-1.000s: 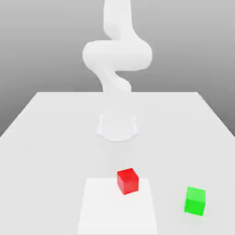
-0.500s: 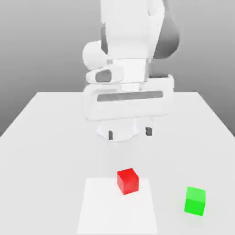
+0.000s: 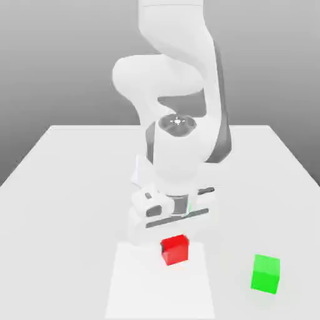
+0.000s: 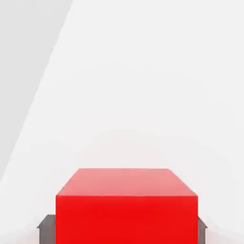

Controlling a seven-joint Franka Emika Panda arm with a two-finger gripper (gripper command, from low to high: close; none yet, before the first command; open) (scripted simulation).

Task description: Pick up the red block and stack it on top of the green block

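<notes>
Holding the red block (image 3: 175, 250) in the gripper (image 3: 175, 245), closed on two opposite sides. In the hand view, showing the dark fingers (image 4: 46, 231) pressed up against the block, one on each side, with bright red between and a paler red face beyond. In the exterior view, showing dark bits of the same fingers at the block's left and right edges.

Placed with the red block at the far end of the white patch (image 3: 156, 290), toward the exterior view's right side of it. Turned at a slight angle to the patch's edges. Cannot tell whether touching the patch or just above it.

Reaching down from the far part of the table (image 3: 62, 219) with the white arm (image 3: 178, 150), bent above and behind the block. Bringing the wide white hand (image 3: 178, 226) low, right over the block, slightly askew to the exterior view.

Standing well apart from all this, the green block (image 3: 265, 274): set on the bare table, toward the exterior view's right, nearer than the red block and off the patch. Resting upright, turned a little, touching neither arm nor patch. Not stacked: red and green clearly separate, with table between.
</notes>
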